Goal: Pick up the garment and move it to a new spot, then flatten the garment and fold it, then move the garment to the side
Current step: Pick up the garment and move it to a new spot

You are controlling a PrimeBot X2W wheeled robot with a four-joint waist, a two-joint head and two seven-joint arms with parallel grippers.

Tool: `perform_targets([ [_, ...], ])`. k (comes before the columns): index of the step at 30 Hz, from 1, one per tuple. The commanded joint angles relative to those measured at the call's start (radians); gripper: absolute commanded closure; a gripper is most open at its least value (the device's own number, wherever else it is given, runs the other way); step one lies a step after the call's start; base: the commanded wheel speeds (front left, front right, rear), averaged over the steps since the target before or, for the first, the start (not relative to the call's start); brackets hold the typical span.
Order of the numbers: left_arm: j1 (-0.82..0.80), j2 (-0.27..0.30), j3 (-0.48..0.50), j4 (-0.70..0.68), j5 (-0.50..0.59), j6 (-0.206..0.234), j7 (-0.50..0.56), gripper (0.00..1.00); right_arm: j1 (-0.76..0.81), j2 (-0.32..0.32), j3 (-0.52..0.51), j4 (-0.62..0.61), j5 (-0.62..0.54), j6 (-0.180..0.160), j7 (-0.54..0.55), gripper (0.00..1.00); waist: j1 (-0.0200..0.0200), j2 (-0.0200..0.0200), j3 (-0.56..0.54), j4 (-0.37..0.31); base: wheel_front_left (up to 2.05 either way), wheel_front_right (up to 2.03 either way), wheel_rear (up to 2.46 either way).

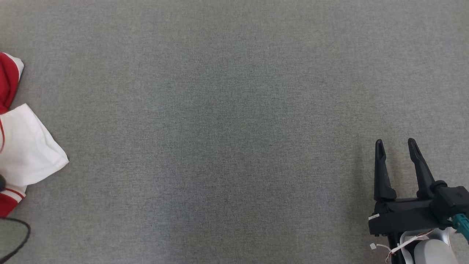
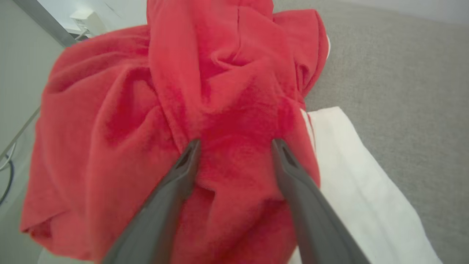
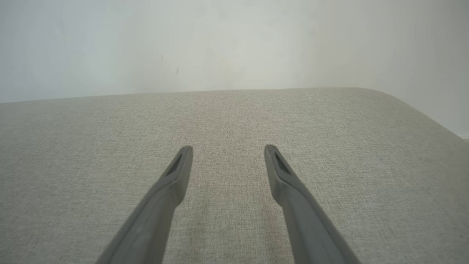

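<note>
1. Your left gripper (image 2: 236, 148) is released, its fingers spread wide with bunched red cloth between the tips. Nothing is pinched.
2. Your right gripper (image 1: 395, 145) is also released. It hangs over the bare grey surface (image 1: 227, 124), well apart from the cloth.
3. The garment (image 1: 29, 146), red and white, lies crumpled in a heap at the far left of that surface, directly under your left arm.
4. Progress, as I judge it: nothing is done yet. The first grasp is about to be made. Carrying it to a new spot, flattening, folding and setting it aside all remain.
5. Most of the garment is cut off by the head view's left edge, so you cannot tell its shape or find its hems. Whether the left fingertips press into the cloth is unclear. A dark cable (image 1: 22, 238) loops near the garment's lower corner.
</note>
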Motion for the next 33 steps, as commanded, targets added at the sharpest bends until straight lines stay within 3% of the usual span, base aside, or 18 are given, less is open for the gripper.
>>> perform_targets([
  [1, -0.004, -0.01, -0.006, 0.022, -0.008, 0.004, 0.023, 0.0, -0.004, -0.001, 0.003, 0.002, 0.0, -0.002, -0.003, 0.0, -0.0001, -0.0002, -0.004, 0.0, 0.0, 0.0, 0.0],
  [2, -0.007, -0.013, -0.009, 0.034, -0.012, 0.005, 0.035, 0.0, -0.004, -0.001, 0.004, 0.002, 0.0, -0.002, -0.002, 0.0, -0.0001, -0.0002, -0.005, 0.0, 0.0, 0.0, 0.0],
  [3, -0.009, -0.014, -0.011, 0.045, -0.013, 0.004, 0.043, 0.26, -0.004, -0.001, 0.006, 0.003, 0.001, -0.002, -0.001, 0.0, -0.0001, -0.0002, -0.007, -0.001, 0.0, 0.0, 0.0],
  [4, -0.011, -0.013, -0.013, 0.053, -0.012, 0.003, 0.038, 0.85, -0.005, -0.001, 0.007, 0.004, 0.002, -0.002, 0.0, 0.0, -0.0001, -0.0002, -0.008, -0.002, 0.0, 0.0, 0.0],
  [5, -0.011, -0.016, -0.015, 0.06, -0.012, 0.004, 0.033, 1.0, -0.005, -0.001, 0.008, 0.004, 0.003, -0.002, 0.0, 0.0, -0.0001, -0.0002, -0.01, -0.002, 0.0, 0.0, 0.0],
  [12, -0.04, 0.001, -0.029, 0.039, 0.027, 0.011, -0.121, 1.0, 0.011, -0.001, 0.001, 0.01, 0.012, -0.002, -0.004, 0.0, -0.0001, -0.0002, -0.043, 0.014, 0.0, 0.0, 0.0],
  [20, -0.093, 0.031, -0.062, -0.085, 0.076, 0.005, -0.271, 1.0, 0.024, -0.001, 0.014, 0.083, 0.052, -0.002, -0.03, 0.0, -0.0001, -0.0002, -0.128, 0.029, 0.0, 0.0, 0.0],
  [25, -0.161, 0.044, -0.11, -0.219, 0.101, -0.014, -0.269, 1.0, 0.035, -0.001, 0.019, 0.164, 0.085, -0.002, -0.05, 0.0, -0.0001, -0.0002, -0.175, 0.007, 0.0, 0.0, 0.0],
  [33, -0.282, -0.024, -0.22, -0.424, 0.117, -0.025, -0.187, 1.0, 0.032, -0.001, 0.03, 0.257, 0.128, -0.002, -0.063, 0.0, -0.0001, -0.0002, -0.209, -0.071, 0.0, 0.0, 0.0],
])
